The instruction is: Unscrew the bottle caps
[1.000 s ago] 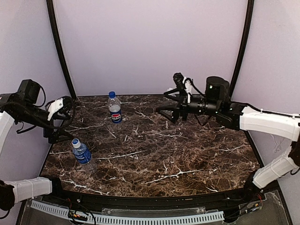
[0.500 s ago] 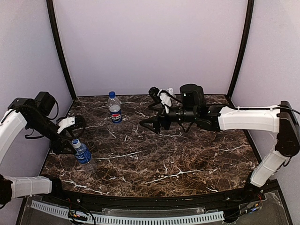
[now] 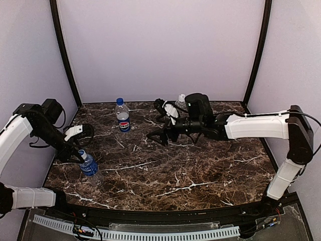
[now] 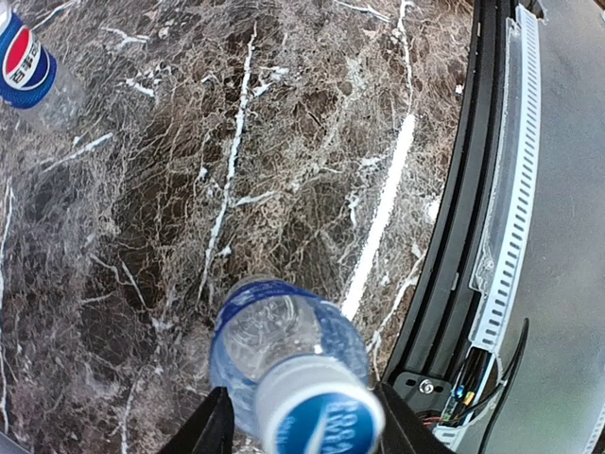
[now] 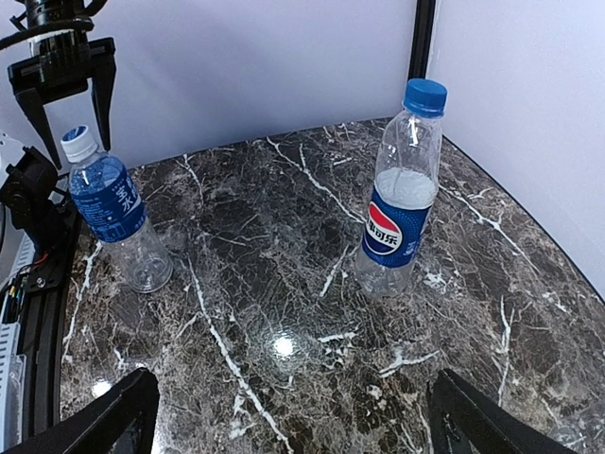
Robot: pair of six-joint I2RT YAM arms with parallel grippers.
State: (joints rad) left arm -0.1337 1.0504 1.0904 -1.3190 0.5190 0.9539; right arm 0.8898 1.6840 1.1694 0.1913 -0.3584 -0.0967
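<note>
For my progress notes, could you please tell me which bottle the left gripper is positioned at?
The blue-labelled water bottle at the front-left: the left gripper straddles its pale cap. The Pepsi bottle, dark-blue capped, stands farther back, ungripped.

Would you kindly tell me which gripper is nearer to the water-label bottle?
Left. The left gripper sits over the water-label bottle, its fingers either side of the cap. The right gripper is mid-table, well apart from the bottle, on its right.

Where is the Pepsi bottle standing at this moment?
In the top view, the Pepsi bottle stands upright far back on the table, left of the right gripper.
</note>
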